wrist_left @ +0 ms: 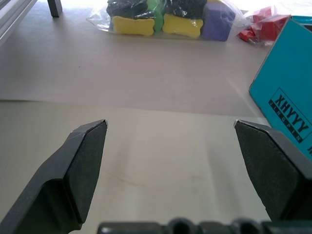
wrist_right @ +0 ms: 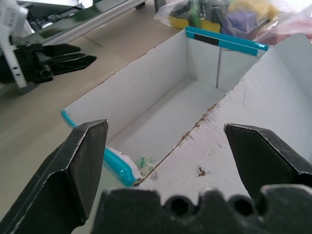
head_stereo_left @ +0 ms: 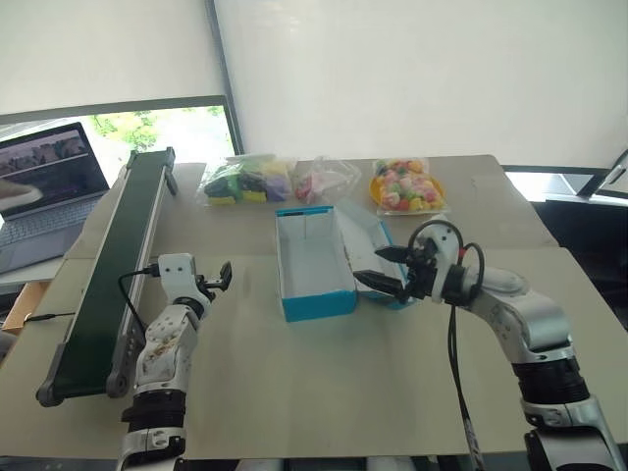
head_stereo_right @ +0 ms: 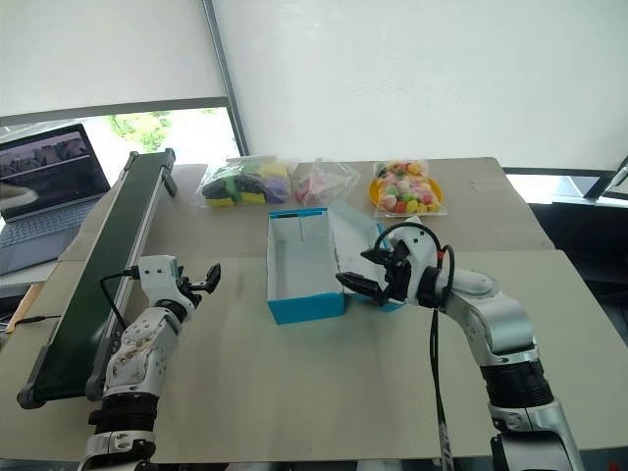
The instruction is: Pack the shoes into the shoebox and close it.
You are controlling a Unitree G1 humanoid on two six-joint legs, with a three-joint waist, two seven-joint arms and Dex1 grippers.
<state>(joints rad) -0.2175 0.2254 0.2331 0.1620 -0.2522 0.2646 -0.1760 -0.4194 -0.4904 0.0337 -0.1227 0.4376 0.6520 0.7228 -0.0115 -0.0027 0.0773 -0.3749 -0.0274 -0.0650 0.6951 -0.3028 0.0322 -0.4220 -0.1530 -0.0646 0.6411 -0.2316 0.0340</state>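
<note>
I have my left gripper (head_stereo_left: 218, 277) nearest me, hovering over the table (head_stereo_left: 324, 383) with its fingers spread wide and nothing between them, beside the dark conveyor belt (head_stereo_left: 108, 265). My right gripper (head_stereo_left: 391, 270) is also wide open and empty, poised at the shoebox's (head_stereo_left: 312, 263) hinged lid (head_stereo_left: 361, 240), which lies folded out toward my right. The shoebox sits open mid-table between my two grippers, its white interior bare. Beyond it, clear bags of colourful items (head_stereo_left: 247, 181) line the far edge. A laptop (head_stereo_left: 44, 191) stands off to my far left.
</note>
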